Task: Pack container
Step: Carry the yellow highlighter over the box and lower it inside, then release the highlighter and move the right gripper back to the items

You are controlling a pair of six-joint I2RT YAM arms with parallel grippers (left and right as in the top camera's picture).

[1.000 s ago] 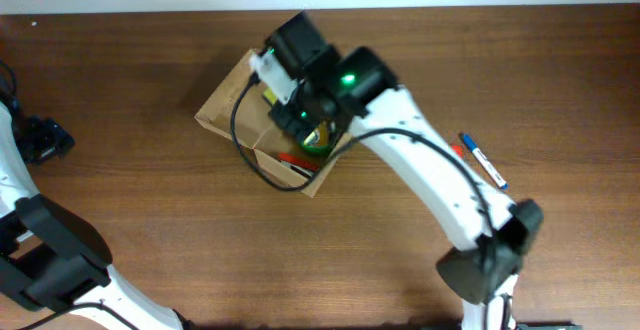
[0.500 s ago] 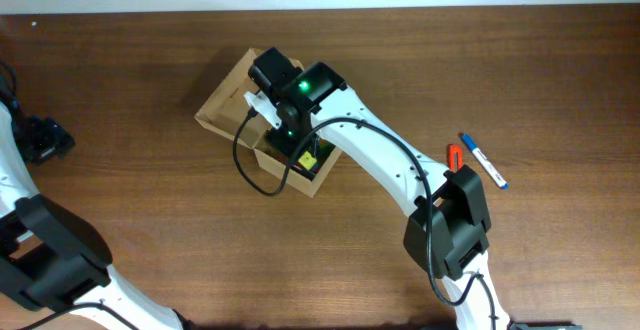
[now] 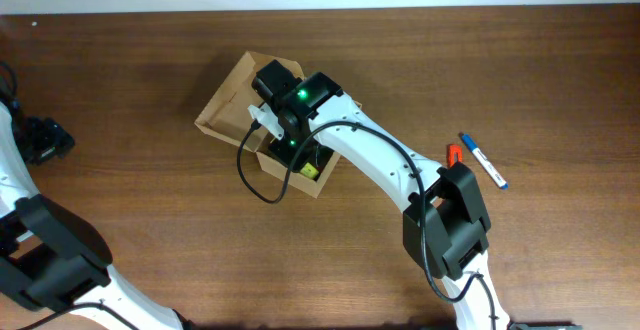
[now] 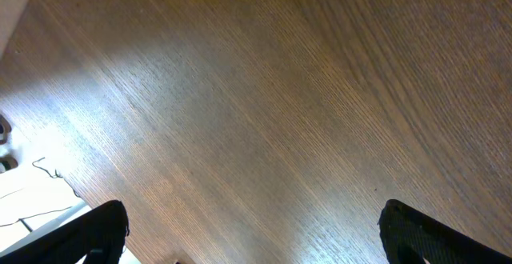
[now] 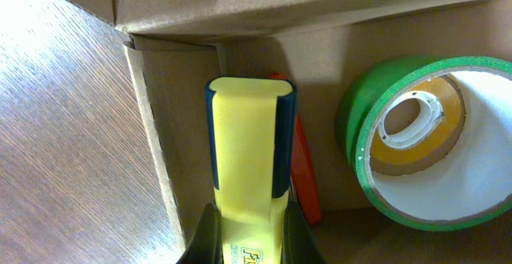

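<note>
Two arms: from overhead I saw the right one reaching into the container (image 3: 225, 108), and the left one at the left edge of the desk (image 3: 560, 70).
Container: it sat on the desk left of centre, turned at an angle, with its flap lid folded back and open.
Right end effector (image 5: 250, 240): it was inside the container, fingers clamped on a yellow marker (image 5: 248, 136).
Contents: a green tape roll (image 5: 350, 116) lay to the right of the marker, and a red pen (image 5: 306, 176) was partly hidden under it.
Left end effector (image 4: 256, 232): its fingers were spread wide over bare wood with nothing between them.
Outside: a white pen with a blue cap (image 3: 485, 162) and a small red item (image 3: 453, 154) lay on the right, well apart from the container.
</note>
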